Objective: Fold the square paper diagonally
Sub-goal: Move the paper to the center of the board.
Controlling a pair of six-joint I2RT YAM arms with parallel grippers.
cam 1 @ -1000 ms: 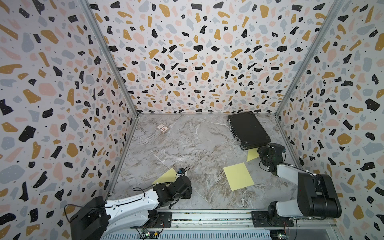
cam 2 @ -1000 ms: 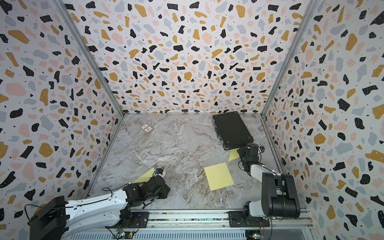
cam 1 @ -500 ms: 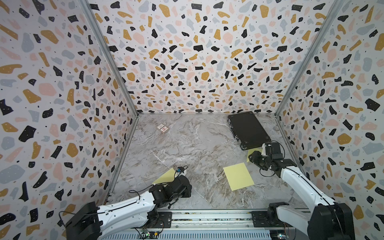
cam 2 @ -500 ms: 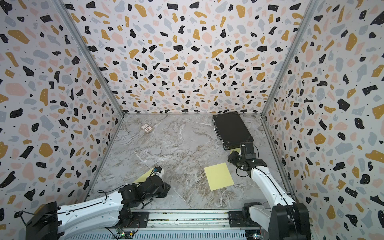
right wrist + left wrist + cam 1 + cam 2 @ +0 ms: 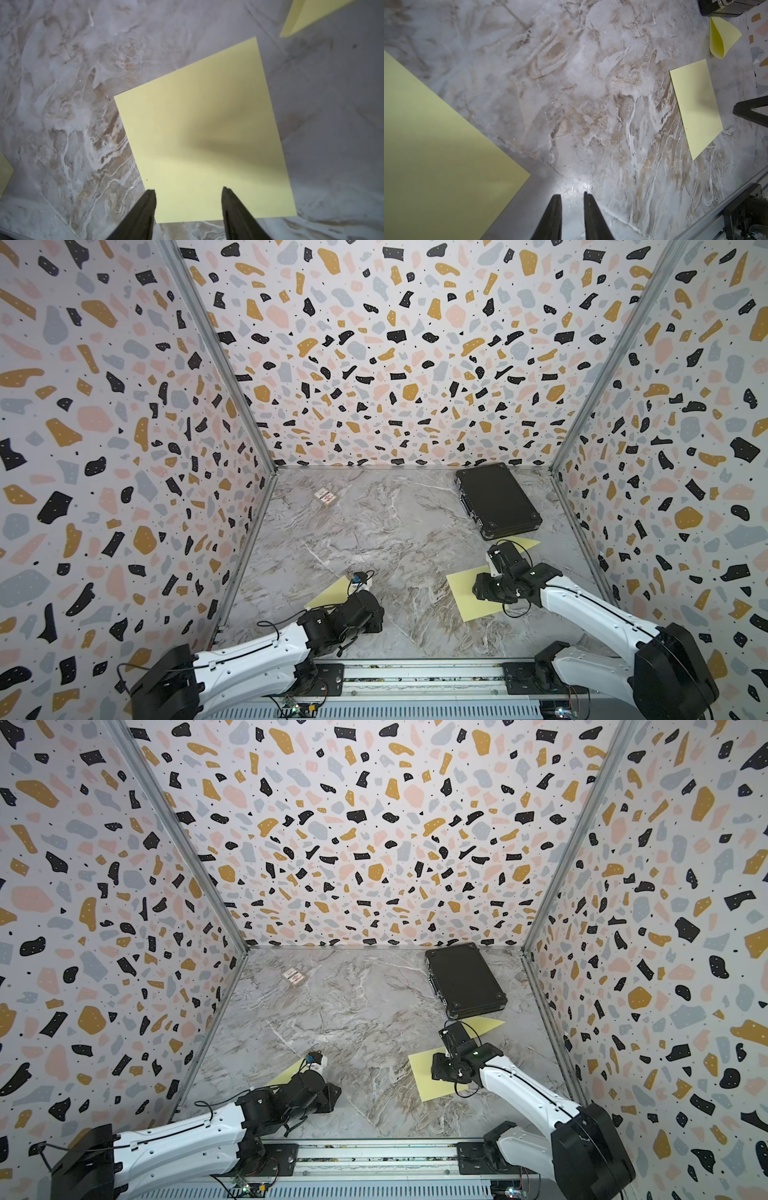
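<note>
A second ago the right arm sat folded back over the folded yellow sheet (image 5: 524, 542) by the black case (image 5: 498, 499). It has since swung out toward 8 o'clock, leaving that sheet on the table (image 5: 395, 531), and now hangs over the square paper (image 5: 459, 593). Its jaws have narrowed a little on the way. The left arm has hardly stirred, and the papers, the case and the small card (image 5: 324, 497) lie where they did.

Taking 12 o'clock as the back wall, the square paper lies flat and unfolded at about 4 o'clock from the table's middle in both top views (image 5: 422, 1073). The case is at 2 o'clock, the folded sheet at 3, the card between 10 and 11. From above, the right wrist covers the paper's 3 o'clock side, and bare yellow shows out at 9 and 6 o'clock.

In the right wrist view the right gripper (image 5: 189, 189) is spread, nothing between its fingers (image 5: 145, 207). Both tips sit over the paper (image 5: 203, 124) just inside one edge, with the rest of the sheet stretching ahead of them (a shadow falls across it). Whether they touch it I cannot tell.

The left gripper (image 5: 572, 194) has its fingers drawn close with a thin gap, pinching nothing, over bare marble. A corner of a third yellow sheet (image 5: 436, 145) lies just beside them, at 8 o'clock on the table (image 5: 328, 593).
</note>
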